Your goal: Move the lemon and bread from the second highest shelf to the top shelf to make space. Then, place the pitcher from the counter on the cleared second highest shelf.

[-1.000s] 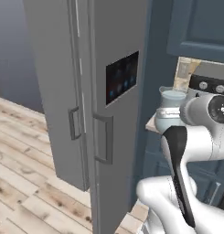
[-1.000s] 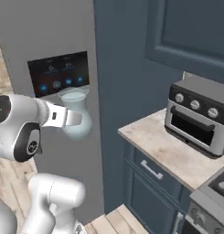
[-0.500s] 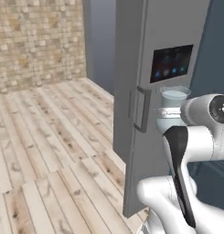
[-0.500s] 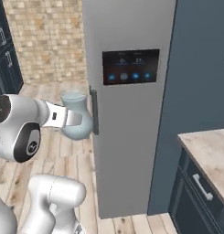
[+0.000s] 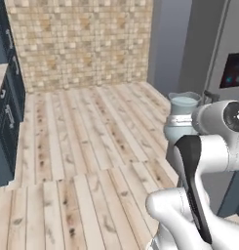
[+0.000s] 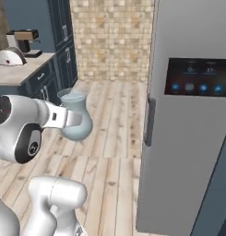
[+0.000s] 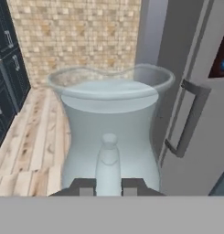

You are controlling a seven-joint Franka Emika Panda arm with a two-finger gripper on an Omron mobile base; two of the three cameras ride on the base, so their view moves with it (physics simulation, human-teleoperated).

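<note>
Between the dark finger tips of the gripper [image 7: 108,188] in the hand view stands the pitcher [image 7: 109,130], upright, its handle running straight up from the tips and its wide rim level. The jaws are closed narrowly on that handle, so the pitcher hangs just ahead of the hand and is carried off the floor, as the left base view [image 5: 182,118] and the right base view [image 6: 75,114] both confirm.

What matters for the coming move is where the fridge [image 6: 188,138] lies from the load. From the right base view it stands to the robot's right of the pitcher, well apart across bare wooden floor [image 6: 112,115], with its door open and the vertical door handle [image 6: 149,120] facing the room. In the hand view that same handle [image 7: 186,116] sits just right of the pitcher's body. The shelves inside are hidden behind the open door, so lemon and bread cannot be checked.

Judging from this, the pitcher's long axis is vertical and should stay so; with the only gripper occupied, the door is a likely obstacle.
</note>
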